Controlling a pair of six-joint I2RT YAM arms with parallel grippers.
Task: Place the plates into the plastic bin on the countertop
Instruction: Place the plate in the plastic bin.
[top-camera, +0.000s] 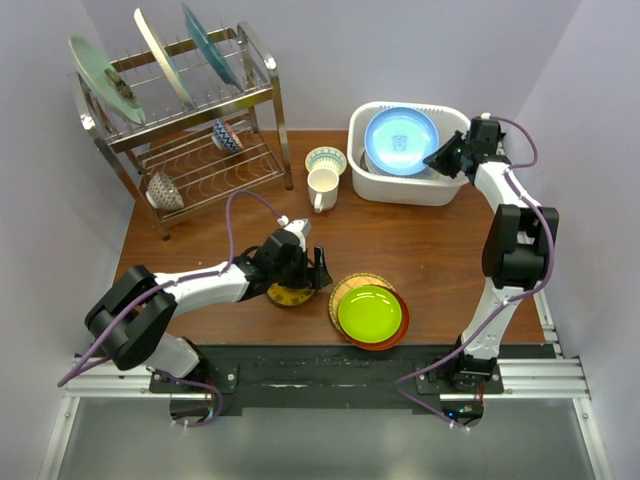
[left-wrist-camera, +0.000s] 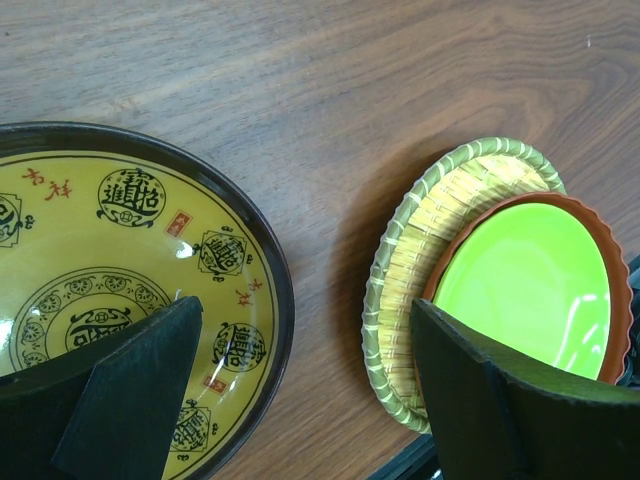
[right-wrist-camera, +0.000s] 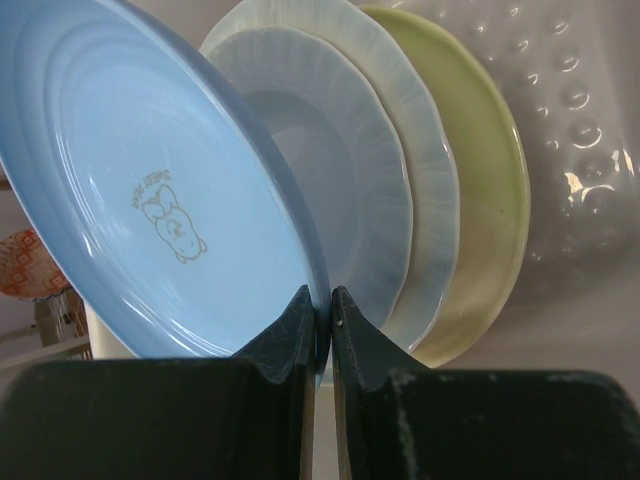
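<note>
1. Top view: the countertop is reddish-brown wood grain, and pale lilac walls stand around it. At the upper right the plastic bin stands on the wood. A blue plate sits tilted inside it, and the right gripper is at the right rim of this plate. At the lower centre the left gripper hovers over a yellow patterned plate. Just to the right lies a stack: a lime green plate on a red-orange plate, on a yellow woven plate. A wire rack fills the upper left, and a mug stands near the middle.
2. Left wrist view: the fingers stand wide apart and hold nothing. One is over the patterned plate, the other over the stack, with bare wood between them. The plate carries black characters in round medallions and small red marks, which cannot be read here.
3. Right wrist view: the two fingers are pinched narrow on the rim of the blue plate. A small pale emblem with tiny writing is printed on the plate, and it is too small to read. Behind it lean a white ribbed plate and a pale yellowish plate, against the dimpled wall of the bin.
</note>
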